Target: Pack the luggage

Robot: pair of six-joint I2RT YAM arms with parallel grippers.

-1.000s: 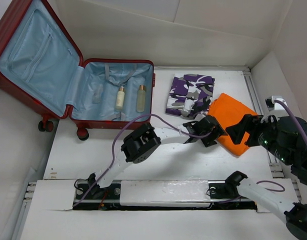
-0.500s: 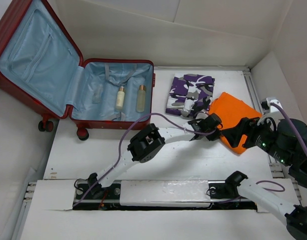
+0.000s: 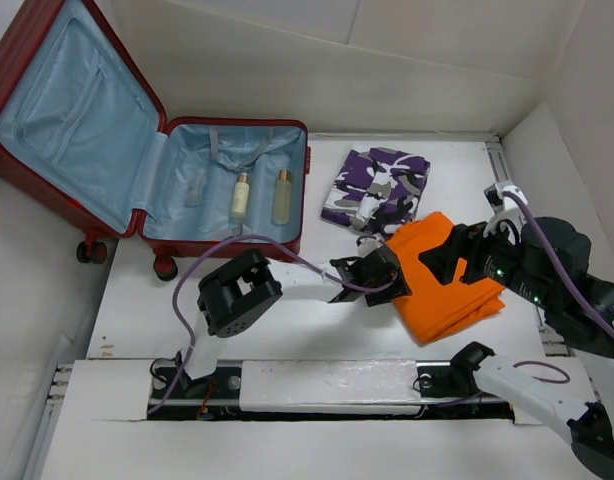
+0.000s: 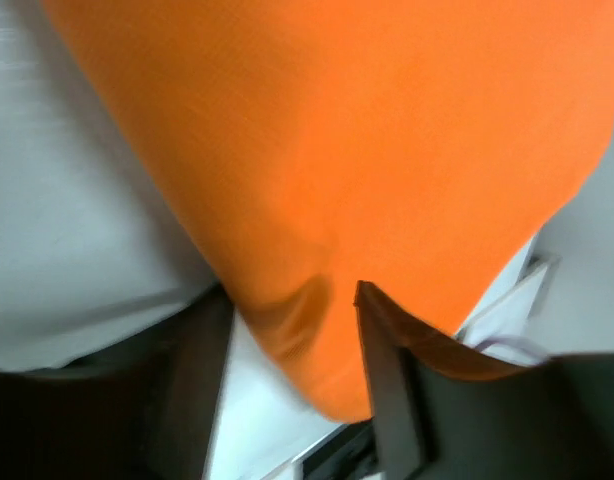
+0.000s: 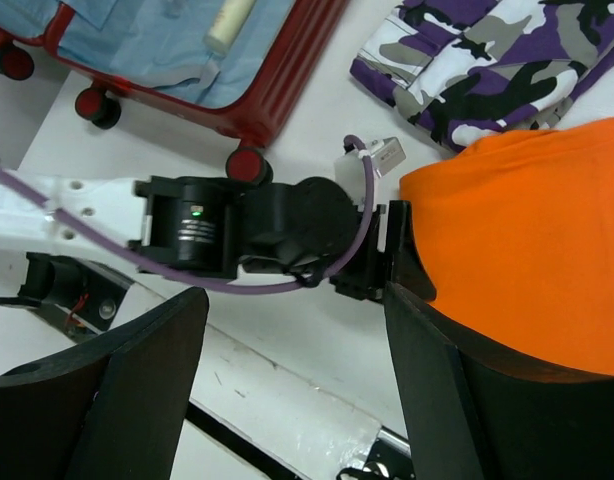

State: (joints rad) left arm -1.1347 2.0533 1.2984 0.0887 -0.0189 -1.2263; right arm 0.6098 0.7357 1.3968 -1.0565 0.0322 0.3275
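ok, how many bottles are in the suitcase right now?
3, all lying in the lower half of the open luggage under the strap: a clear bottle on the left, a white bottle in the middle, a yellowish bottle on the right. The lid's pocket could hide more.

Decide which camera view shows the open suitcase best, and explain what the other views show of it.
The top external view: the whole dark red suitcase shows, lid raised, three small bottles in its blue-lined base. The right wrist view catches only its near corner with wheels and one bottle. The left wrist view shows none of it, only orange cloth.
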